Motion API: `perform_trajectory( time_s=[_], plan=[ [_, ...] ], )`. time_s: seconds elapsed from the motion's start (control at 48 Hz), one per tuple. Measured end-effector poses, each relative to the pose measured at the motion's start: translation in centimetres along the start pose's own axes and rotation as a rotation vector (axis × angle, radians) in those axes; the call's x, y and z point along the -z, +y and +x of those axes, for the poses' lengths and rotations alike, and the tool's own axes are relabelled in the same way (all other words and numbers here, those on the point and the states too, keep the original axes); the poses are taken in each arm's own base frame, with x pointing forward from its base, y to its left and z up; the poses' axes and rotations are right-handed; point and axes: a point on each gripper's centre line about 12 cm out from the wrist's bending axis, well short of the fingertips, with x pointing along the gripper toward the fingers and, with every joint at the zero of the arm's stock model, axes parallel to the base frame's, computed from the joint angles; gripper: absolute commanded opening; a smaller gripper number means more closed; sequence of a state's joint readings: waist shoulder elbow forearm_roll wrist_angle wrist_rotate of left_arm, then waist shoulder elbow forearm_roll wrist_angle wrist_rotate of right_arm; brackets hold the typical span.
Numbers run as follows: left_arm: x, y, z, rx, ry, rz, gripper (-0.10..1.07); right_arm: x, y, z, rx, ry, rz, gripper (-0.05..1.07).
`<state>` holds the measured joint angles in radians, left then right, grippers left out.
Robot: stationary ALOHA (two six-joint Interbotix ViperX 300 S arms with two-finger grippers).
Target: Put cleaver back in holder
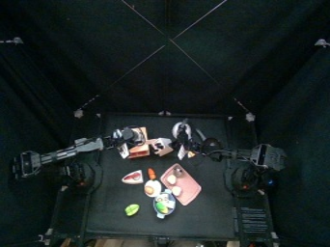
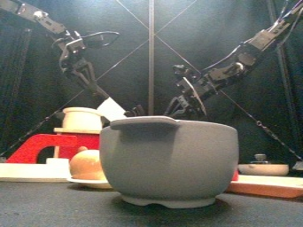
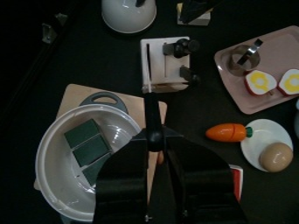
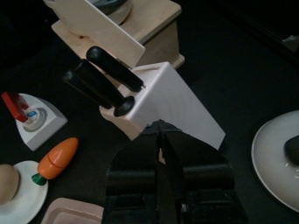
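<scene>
cleaver not yet in its holder

from where i stand the job looks unfinished. the boxy tan wooden toy stove with a pot on top [image 4: 117,31] stands on the black table [image 3: 70,52]. just beside it, touching or nearly so, sits a broad white slab-sided piece with black handles sticking out of one end [image 4: 176,105]. i take that for the knife holder, though i can't be sure of it. nothing is going into the holder's top at this moment, so the slotting-in looks still to do.

the right gripper [image 4: 163,136] has its jaws drawn close together right at the white piece's near edge. whether they pinch it or only touch it, i cannot tell. the left gripper [image 3: 152,144] hangs over the edge of a pale grey pot on a wooden board [image 3: 52,131]. its jaws hold the cleaver.

by count:
- one toy stove
- one white piece showing two black handles
- one pot with three green pads [image 3: 87,144] inside
- one orange toy carrot [image 3: 228,132]
- one flat pink tray [image 3: 281,48]
</scene>
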<state>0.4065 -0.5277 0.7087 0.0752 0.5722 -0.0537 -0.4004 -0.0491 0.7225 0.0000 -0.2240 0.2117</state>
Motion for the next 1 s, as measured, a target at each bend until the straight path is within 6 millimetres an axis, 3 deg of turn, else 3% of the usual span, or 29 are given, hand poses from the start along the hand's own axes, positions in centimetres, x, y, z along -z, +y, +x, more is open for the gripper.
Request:
perform_trajectory(
  time_s=[1.0],
  plan=[
    [0.48,-0.11,0.87,0.006,0.006,-0.004,0.43,0.69,-0.45,0.54,0.011,0.021,0.002,0.37]
  ],
)
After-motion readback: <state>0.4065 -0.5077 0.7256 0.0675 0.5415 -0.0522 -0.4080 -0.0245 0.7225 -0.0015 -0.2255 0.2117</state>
